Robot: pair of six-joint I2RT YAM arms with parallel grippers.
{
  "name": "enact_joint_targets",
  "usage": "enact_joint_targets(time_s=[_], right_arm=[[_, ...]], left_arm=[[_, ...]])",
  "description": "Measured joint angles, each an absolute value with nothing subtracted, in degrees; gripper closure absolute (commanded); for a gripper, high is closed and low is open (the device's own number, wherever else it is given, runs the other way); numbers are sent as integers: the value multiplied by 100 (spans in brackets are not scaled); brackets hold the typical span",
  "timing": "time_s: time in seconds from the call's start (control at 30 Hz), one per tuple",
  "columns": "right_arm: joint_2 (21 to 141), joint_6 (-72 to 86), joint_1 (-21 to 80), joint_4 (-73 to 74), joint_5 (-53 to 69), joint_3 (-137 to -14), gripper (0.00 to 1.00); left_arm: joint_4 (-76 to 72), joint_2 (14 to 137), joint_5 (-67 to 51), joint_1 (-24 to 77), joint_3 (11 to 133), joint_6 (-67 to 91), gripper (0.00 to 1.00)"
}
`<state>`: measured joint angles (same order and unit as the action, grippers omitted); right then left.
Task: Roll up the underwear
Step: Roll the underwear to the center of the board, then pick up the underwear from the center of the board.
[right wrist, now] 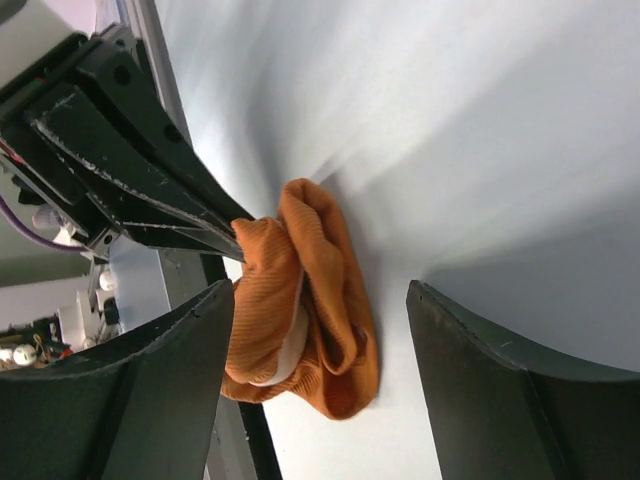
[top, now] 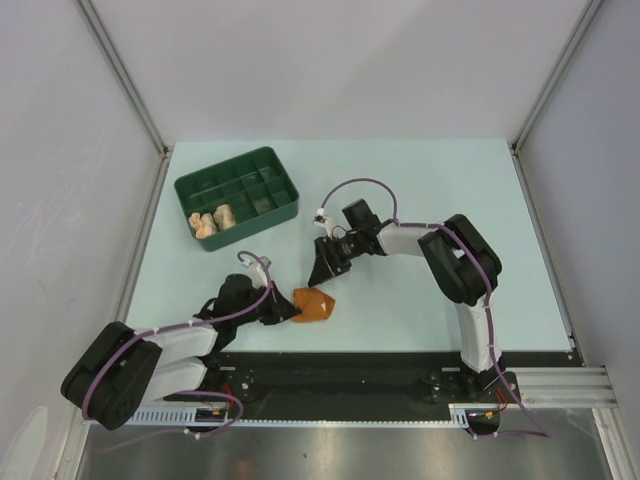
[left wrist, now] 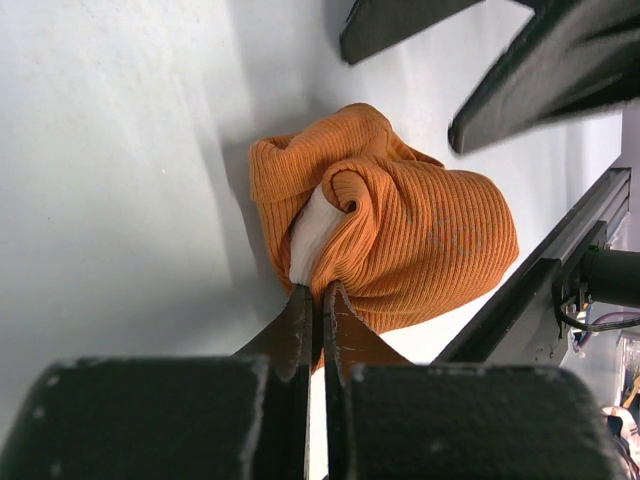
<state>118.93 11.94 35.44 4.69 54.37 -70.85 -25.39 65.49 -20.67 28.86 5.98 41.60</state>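
looking from the top you get the green tray with two pale rolls, which no wrist cam shows. rust-orange underwear sits arm-side of the tray, left gripper pinching it, right gripper spread wide.

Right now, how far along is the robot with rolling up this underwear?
Two pale bundles already sit in the green tray, so those look done. The orange garment is in hand: it lies bunched on the table, the left gripper shut on its edge, the right gripper open over it. Left, probably: finishing that roll and moving it to the tray.
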Motion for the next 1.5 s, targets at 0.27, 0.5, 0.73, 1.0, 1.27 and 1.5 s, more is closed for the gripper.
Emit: enact_joint_targets(time_s=[0.27, 0.5, 0.73, 1.0, 1.27, 1.5], right_arm=[[11893, 808, 3907, 849, 5677, -7087, 27], [11893, 532, 3966, 1354, 5839, -7087, 48], [11907, 626, 4056, 1507, 5745, -7087, 100], [11880, 1472, 4038, 1293, 5273, -7013, 100], [10685, 2484, 3929, 681, 4069, -6630, 100], [9286, 3428, 3896, -414, 3223, -6429, 100]], left_arm=[[-2375, 6547, -2064, 2886, 679, 4156, 100], [-2294, 6519, -2034, 2886, 701, 4152, 100], [-2244, 6479, -2025, 2888, 716, 4110, 100], [-1125, 5913, -1590, 2681, 1273, 3935, 15], [454, 4689, -921, 1903, 2779, 3857, 6], [847, 4071, -812, 1837, 3245, 4042, 9]])
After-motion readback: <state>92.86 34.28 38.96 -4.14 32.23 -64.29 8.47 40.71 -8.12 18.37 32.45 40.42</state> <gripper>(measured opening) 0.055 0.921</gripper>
